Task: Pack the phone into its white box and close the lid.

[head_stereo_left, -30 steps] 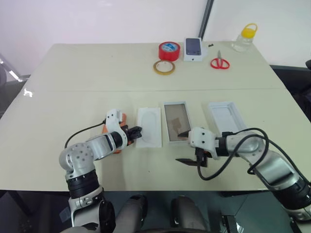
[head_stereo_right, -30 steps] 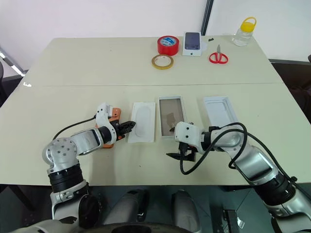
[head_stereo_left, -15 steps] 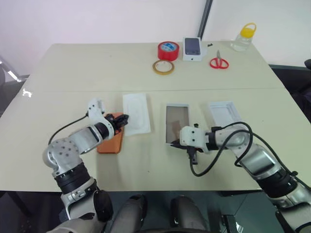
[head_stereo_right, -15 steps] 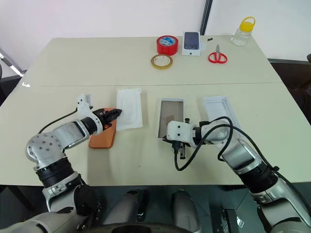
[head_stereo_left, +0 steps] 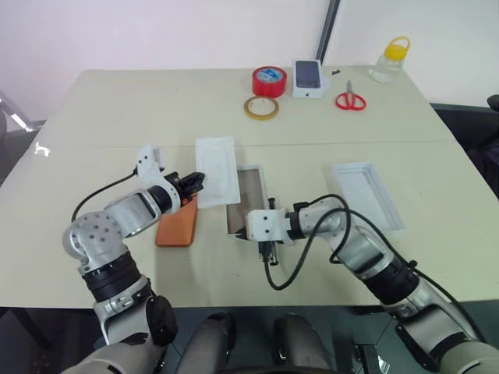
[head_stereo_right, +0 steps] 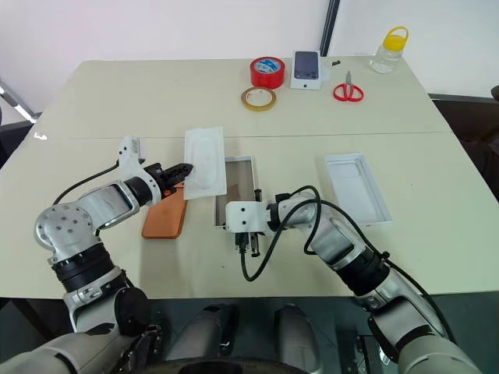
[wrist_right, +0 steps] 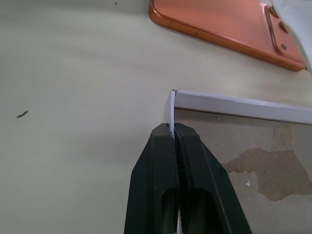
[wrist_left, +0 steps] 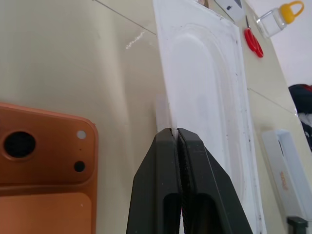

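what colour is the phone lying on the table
Orange; the phone shows best in the right wrist view.

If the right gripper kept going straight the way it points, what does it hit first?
It is already clamped on the near rim of the white box. Straight beyond the right gripper lies the box's wall, then the table top.

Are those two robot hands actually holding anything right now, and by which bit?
Yes. The left hand pinches the flat white insert by its edge; the right hand pinches the white box by its rim, near a corner.
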Motion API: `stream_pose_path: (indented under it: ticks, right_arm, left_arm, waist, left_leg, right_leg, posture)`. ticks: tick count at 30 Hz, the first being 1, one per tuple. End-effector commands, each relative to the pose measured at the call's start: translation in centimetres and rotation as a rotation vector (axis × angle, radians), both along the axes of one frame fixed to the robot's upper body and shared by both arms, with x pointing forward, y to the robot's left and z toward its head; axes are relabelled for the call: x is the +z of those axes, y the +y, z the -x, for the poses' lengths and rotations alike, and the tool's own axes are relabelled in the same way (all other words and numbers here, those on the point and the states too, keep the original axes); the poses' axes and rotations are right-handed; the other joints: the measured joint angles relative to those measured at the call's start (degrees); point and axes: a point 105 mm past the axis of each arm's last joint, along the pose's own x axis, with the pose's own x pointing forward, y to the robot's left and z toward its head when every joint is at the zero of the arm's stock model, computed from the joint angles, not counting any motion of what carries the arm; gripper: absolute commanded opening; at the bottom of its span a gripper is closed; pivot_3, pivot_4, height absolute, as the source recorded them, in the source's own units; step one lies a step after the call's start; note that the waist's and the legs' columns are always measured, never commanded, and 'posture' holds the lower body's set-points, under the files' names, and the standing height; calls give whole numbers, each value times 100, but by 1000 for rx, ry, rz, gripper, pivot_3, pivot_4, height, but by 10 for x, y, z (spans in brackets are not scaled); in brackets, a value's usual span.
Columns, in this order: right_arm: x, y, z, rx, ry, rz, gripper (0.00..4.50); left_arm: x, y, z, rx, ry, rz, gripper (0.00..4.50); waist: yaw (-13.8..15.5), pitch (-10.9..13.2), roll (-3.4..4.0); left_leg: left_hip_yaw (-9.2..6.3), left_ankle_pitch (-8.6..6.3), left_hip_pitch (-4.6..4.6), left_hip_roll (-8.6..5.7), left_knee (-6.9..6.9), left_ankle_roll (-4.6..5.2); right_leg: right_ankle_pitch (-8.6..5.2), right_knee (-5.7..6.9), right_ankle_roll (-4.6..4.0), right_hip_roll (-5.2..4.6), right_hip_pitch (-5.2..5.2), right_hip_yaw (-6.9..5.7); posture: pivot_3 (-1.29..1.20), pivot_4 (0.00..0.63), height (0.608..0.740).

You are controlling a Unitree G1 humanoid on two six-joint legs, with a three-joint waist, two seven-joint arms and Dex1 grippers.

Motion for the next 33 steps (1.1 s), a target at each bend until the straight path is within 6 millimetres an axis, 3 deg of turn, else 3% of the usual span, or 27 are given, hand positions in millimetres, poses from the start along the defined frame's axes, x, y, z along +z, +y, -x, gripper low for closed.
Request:
stream_pose_path:
  ticks: [1, 5, 11, 15, 30, 33]
  right_arm:
    - [26, 2, 1, -7, -12, -90, 839]
    - [48, -10, 5, -41, -16, -157, 2706]
    - [53, -64, 11, -137, 34, -105, 2706]
    - [51, -79, 4, -203, 26, -93, 2706]
    - [54, -74, -9, -217, -14, -121, 2706]
    - [53, -74, -9, -217, -16, -117, 2771]
  left_arm:
    - [16, -11, 2, -31, -64, 0, 0]
    - [13, -16, 4, -41, -56, -13, 0]
    - [0, -31, 10, -58, -10, -87, 0]
    - [-5, -39, 14, -78, 10, -121, 0]
    - [-21, -46, 24, -79, 82, -153, 0]
    - [-20, -50, 24, -85, 76, -137, 877]
  waist:
    - [3, 0, 0]
    - [1, 0, 0]
    - [49, 2, -5]
    - [5, 3, -6]
    - [44, 4, -8]
    - [46, 4, -8]
  left_leg:
    - [0, 0, 0, 0, 0, 0]
    - [-1, 0, -1, 0, 0, 0]
    - [-2, -1, -2, -5, 0, 1]
    - [0, -1, -1, -1, -3, 1]
    - [2, -1, -1, 0, -1, 0]
    - [2, -1, -1, 0, -1, 0]
  right_leg:
    - [0, 0, 0, 0, 0, 0]
    - [0, 0, 0, 0, 0, 0]
    - [0, -4, 1, -4, 5, 0]
    - [0, -1, 0, 0, 0, 2]
    - [0, -2, 0, 1, 2, 2]
    - [0, -2, 0, 1, 2, 2]
  posture:
    - [0, 150, 740]
    - [0, 150, 740]
    - [0, 150, 740]
    - [0, 150, 740]
    - [0, 150, 740]
    - [0, 150, 740]
